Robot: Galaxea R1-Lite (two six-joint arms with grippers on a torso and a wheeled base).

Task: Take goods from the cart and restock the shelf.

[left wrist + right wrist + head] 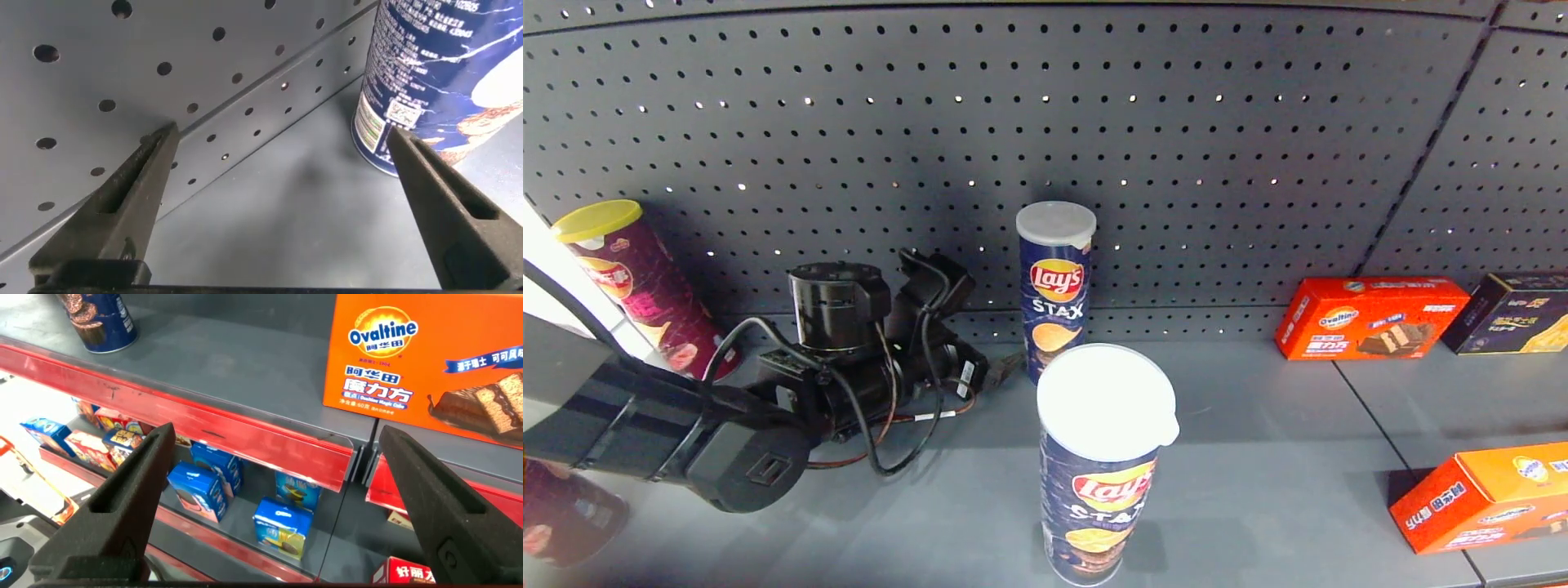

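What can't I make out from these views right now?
- Head view: base of the rear blue can, partly behind the front can.
- Head view: foot of the purple can, behind the left arm.
- Head view: front orange box, cut by the right edge.
- Left wrist view: whether the left end effector touches the rear blue can.

On the shelf (1258, 457) the rear can (1055, 286) stands by the pegboard (1176, 122), the front can (1099, 482) just before it. The left gripper (1006, 364) lies just left of the rear can — a leaning can (637, 286) further left. To the right, two boxes (1368, 317) at the back, one box (1478, 494) nearer the front
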